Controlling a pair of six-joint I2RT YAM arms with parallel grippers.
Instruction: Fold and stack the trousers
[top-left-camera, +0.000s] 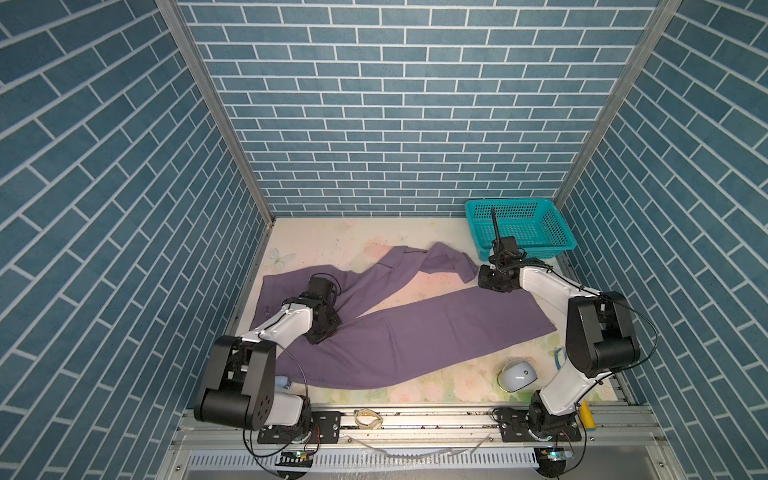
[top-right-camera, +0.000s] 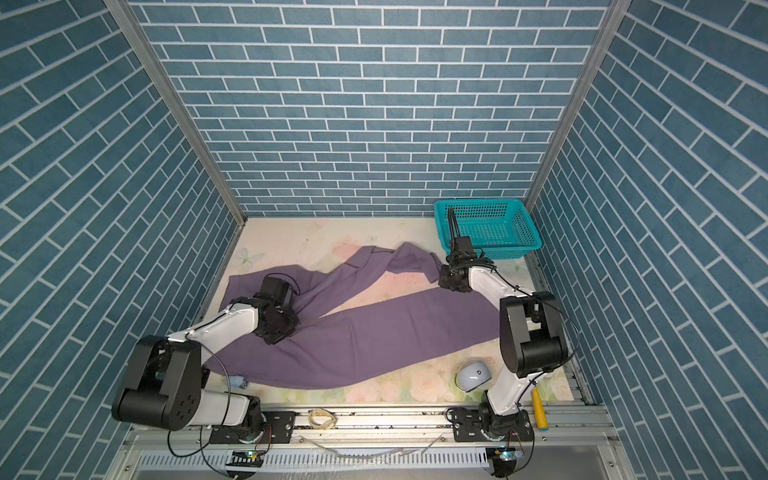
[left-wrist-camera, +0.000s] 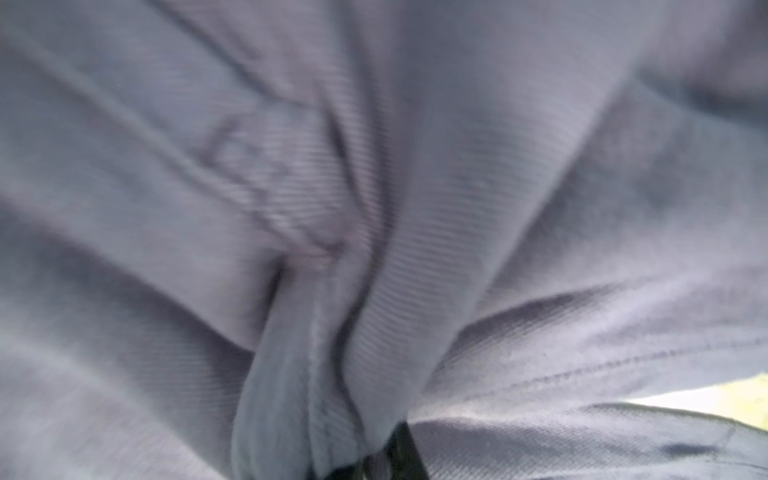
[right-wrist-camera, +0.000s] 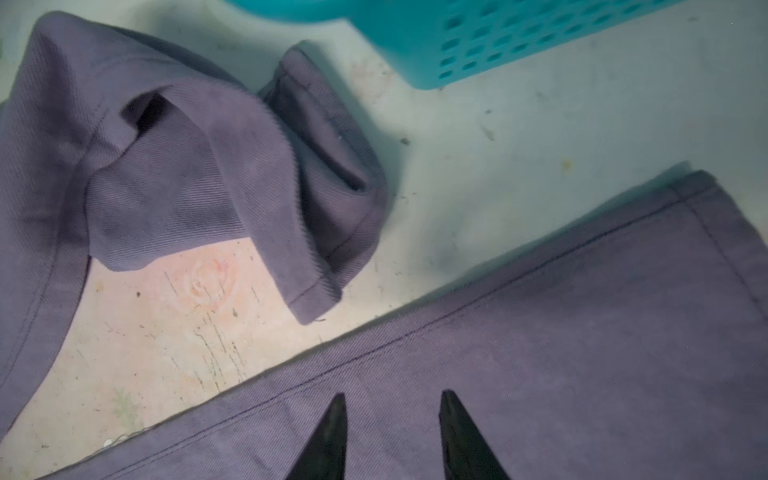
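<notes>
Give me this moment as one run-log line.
trousers: unfolded, far leg crumpled | left claw: shut on trousers | right claw: open, over near leg

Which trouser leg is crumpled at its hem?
The far leg, ending near the basket: its end is folded over itself, while the near leg lies flat.

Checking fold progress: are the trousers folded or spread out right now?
Spread, not folded: the trousers lie mostly flat, with the legs splayed apart. Only the far leg's end is crumpled over.
</notes>
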